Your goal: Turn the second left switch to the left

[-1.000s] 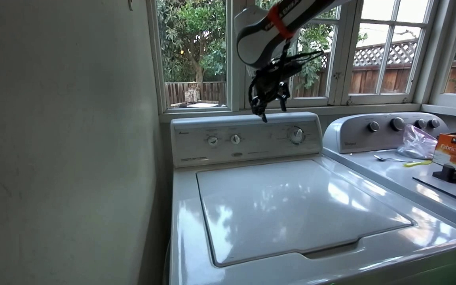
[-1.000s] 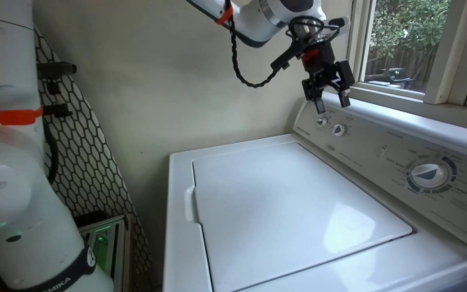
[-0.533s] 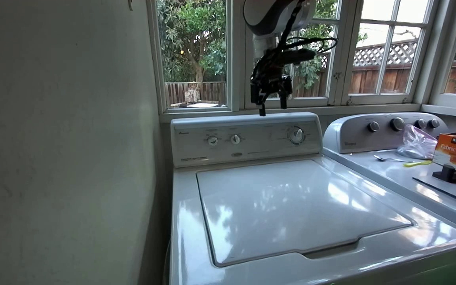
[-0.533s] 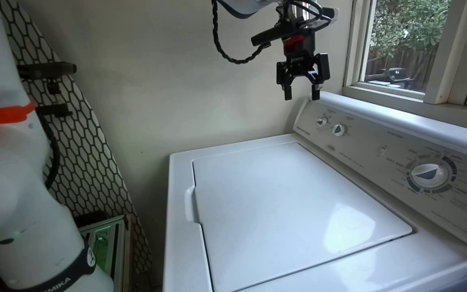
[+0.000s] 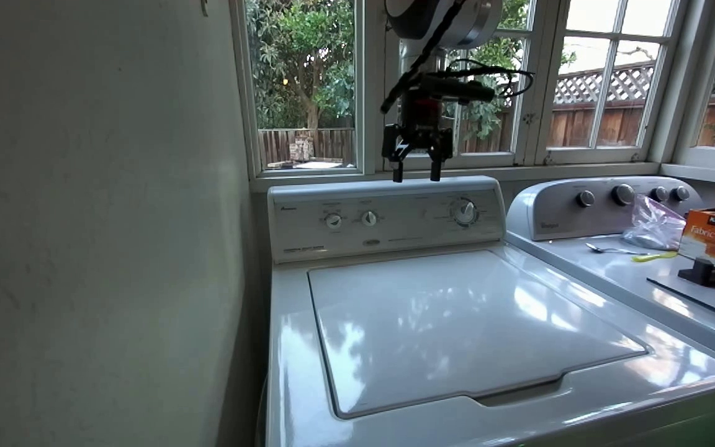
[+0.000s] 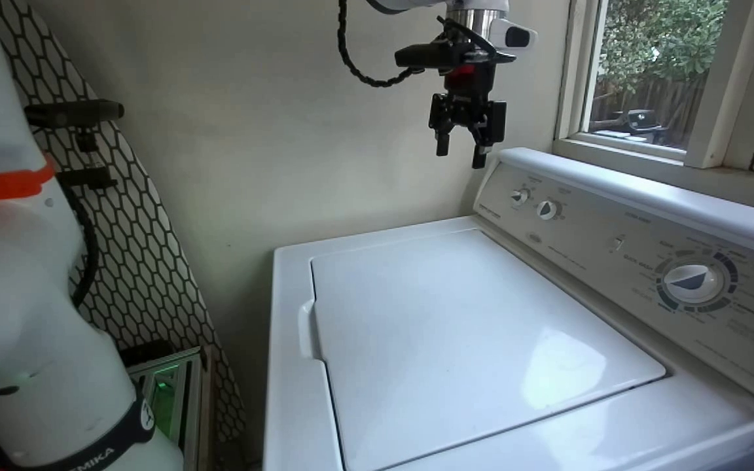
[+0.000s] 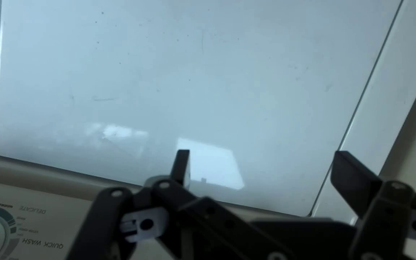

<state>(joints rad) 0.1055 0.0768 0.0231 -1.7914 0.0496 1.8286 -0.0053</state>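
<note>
Windows (image 5: 306, 81) are set behind the washer (image 5: 457, 316), on whose panel (image 5: 416, 220) the second knob from left (image 5: 368, 218) is mounted. Above, the tool (image 5: 416, 177) is held spread, pointing down; if it is tilted too little, the panel could be struck or the neighbouring knob (image 5: 333, 221) turned.

Grey wall (image 5: 115, 217) beside windows (image 5: 537, 81); trees (image 5: 314, 68), wooden fence (image 5: 630, 127) outside.

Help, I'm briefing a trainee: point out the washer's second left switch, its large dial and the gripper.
Second left switch (image 6: 546, 210), in an exterior view: middle of its face.
Large dial (image 6: 694, 283), in an exterior view: its centre.
Gripper (image 7: 262, 153), in the wrist view: midway between its fingertips.
</note>
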